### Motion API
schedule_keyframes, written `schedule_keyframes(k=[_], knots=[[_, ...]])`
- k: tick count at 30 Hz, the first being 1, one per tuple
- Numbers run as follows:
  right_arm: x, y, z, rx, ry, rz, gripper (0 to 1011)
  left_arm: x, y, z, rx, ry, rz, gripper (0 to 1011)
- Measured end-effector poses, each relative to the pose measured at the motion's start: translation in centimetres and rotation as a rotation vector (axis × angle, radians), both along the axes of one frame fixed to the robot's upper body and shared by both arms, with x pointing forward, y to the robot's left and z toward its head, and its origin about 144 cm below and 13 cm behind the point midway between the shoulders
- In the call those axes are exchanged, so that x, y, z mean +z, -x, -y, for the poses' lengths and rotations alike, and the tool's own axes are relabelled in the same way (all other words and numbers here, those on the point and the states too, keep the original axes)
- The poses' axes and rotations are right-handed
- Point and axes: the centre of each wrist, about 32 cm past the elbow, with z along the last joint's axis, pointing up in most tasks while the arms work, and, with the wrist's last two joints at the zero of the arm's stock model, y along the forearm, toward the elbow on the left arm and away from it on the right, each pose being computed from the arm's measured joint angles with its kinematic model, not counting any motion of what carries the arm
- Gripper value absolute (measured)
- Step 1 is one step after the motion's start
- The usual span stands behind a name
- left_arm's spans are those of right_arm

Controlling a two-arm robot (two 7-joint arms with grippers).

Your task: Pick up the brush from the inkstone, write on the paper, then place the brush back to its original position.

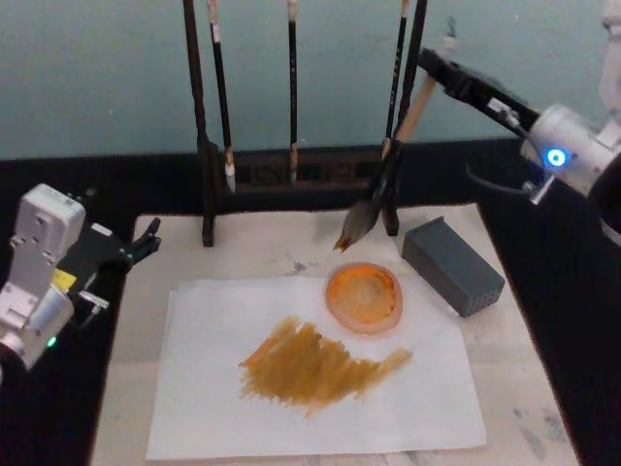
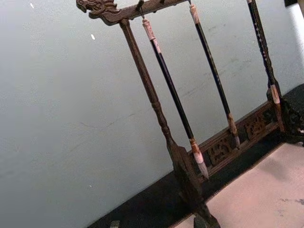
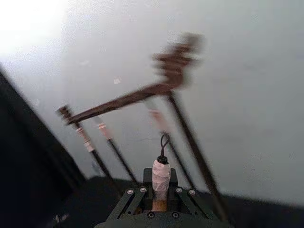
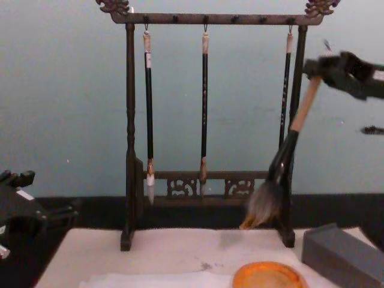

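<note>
right gripper [image 1: 441,60]: clamped on the top of the large calligraphy brush with pale wooden handle, black lower section and bushy grey-brown bristles [image 1: 415,112]. the brush hangs below the gripper, slanting down toward the robot's left.

head view: bristles sit low beside the dark wooden brush rack [image 1: 207,146], just beyond a round orange dish [image 1: 364,296]. the thin white paper sheet [image 1: 213,388], carrying broad ochre strokes, lies well below and left of the gripper on the cream felt mat [image 1: 514,388]. a grey rectangular block [image 1: 453,264] sits to the right of the dish.

chest view: bristles clear of the mat, tip stained ochre.

right wrist view: the taped handle end with a dark cord loop, seated between the jaws.

left gripper [image 1: 146,241]: parked beside the mat's left edge.
</note>
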Motion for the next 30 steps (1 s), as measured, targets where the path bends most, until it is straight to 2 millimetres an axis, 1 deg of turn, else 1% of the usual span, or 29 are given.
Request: schedule_keyframes(k=[3, 6, 7, 8, 12, 14, 17, 24, 30], knots=[[1.3, 0.2, -0.9, 0.030, 0.101, 0.077, 176, 0.0, 0.0, 0.0, 0.000, 0.000, 0.000, 1010], [3.0, 0.9, -2.5, 0.071, 0.289, 0.200, 175, 0.0, 0.0, 0.0, 0.000, 0.000, 0.000, 1010], [3.0, 0.9, -2.5, 0.071, 0.289, 0.200, 175, 0.0, 0.0, 0.0, 0.000, 0.000, 0.000, 1010], [3.6, 1.2, -3.2, 0.084, 0.357, 0.245, 176, 0.0, 0.0, 0.0, 0.000, 0.000, 0.000, 1010], [4.3, 1.9, -4.5, 0.106, 0.458, 0.312, 176, 0.0, 0.0, 0.0, 0.000, 0.000, 0.000, 1010], [4.4, 2.2, -5.0, 0.111, 0.478, 0.330, 175, 0.0, 0.0, 0.0, 0.000, 0.000, 0.000, 1010], [4.3, 2.3, -5.2, 0.107, 0.476, 0.330, 176, 0.0, 0.0, 0.0, 0.000, 0.000, 0.000, 1010], [3.8, 2.3, -4.8, 0.083, 0.427, 0.292, 175, 0.0, 0.0, 0.0, 0.000, 0.000, 0.000, 1010], [3.7, 2.3, -4.8, 0.083, 0.426, 0.289, 175, 0.0, 0.0, 0.0, 0.000, 0.000, 0.000, 1010]])
